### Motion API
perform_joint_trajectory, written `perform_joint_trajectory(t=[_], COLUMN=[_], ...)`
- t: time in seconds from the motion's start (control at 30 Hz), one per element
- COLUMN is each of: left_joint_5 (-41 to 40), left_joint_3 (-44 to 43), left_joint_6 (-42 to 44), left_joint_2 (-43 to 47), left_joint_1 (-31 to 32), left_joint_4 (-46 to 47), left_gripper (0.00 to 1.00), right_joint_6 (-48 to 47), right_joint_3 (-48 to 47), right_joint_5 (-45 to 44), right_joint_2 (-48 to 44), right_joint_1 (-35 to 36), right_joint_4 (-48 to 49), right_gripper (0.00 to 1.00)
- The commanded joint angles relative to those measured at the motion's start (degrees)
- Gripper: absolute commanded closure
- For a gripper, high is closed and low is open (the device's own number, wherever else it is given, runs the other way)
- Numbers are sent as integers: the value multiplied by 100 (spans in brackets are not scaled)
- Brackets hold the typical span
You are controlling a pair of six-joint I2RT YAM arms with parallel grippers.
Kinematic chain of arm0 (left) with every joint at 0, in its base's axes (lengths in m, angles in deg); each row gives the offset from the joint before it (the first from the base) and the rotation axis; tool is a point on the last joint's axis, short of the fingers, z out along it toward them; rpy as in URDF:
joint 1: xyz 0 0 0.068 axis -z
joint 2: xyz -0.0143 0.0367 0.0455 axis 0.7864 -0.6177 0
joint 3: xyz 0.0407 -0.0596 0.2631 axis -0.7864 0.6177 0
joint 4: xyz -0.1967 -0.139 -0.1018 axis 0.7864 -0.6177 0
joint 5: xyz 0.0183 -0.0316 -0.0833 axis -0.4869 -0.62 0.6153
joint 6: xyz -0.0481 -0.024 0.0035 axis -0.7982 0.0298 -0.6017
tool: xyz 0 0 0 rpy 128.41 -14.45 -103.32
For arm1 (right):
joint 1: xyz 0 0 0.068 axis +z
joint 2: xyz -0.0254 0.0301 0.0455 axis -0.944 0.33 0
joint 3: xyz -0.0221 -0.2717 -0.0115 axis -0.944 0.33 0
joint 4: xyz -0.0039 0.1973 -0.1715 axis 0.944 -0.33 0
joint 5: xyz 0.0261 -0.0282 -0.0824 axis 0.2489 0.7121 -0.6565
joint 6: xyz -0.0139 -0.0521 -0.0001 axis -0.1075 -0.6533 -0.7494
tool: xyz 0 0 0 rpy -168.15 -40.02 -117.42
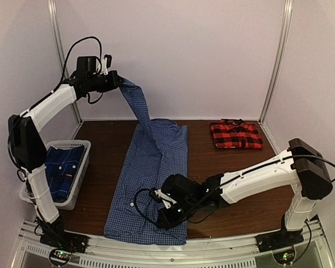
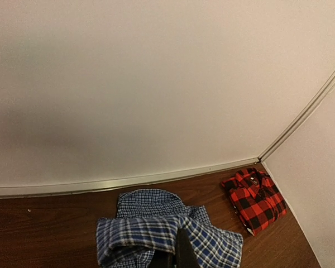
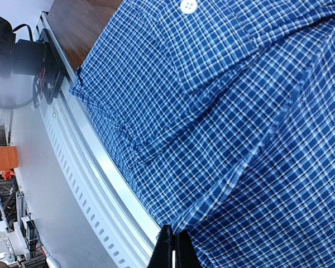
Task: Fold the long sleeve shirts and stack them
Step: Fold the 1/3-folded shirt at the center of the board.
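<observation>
- Top view: the left gripper [image 1: 117, 81] pinched a sleeve of the blue-and-white gingham cloth shirt [image 1: 156, 162] aloft. The right gripper [image 1: 165, 219] clamped its near hem on the brown wooden table [image 1: 206, 162].
- Left wrist: a folded red-and-black plaid shirt [image 2: 254, 200] lay in the far corner.
- Right wrist: black fingers [image 3: 185, 255] were pressed together on gingham.

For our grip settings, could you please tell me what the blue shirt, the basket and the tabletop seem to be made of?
Blue-and-white shirt: thin woven cloth, likely cotton, matte; it drapes and creases softly. Basket: white plastic, it seems, with slotted walls. Tabletop: dark wood or wood-look laminate; faint sheen.
</observation>
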Motion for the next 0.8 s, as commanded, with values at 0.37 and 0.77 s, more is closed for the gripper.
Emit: perform_joint_trajectory(t=[0.37,0.77], left_joint_5=[-234,-83], left_joint_3=[-253,-133], left_joint_6=[164,185], left_joint_2=[-102,-141], left_joint_1=[-32,-30], left_joint_4=[121,94], left_gripper=[99,99], right_joint_6=[-198,-218], right_joint_3=[-523,-558], right_joint_5=[208,214], right_joint_2=[417,576], right_joint_1=[-26,-67], right_joint_4=[141,252], right_gripper=[100,98])
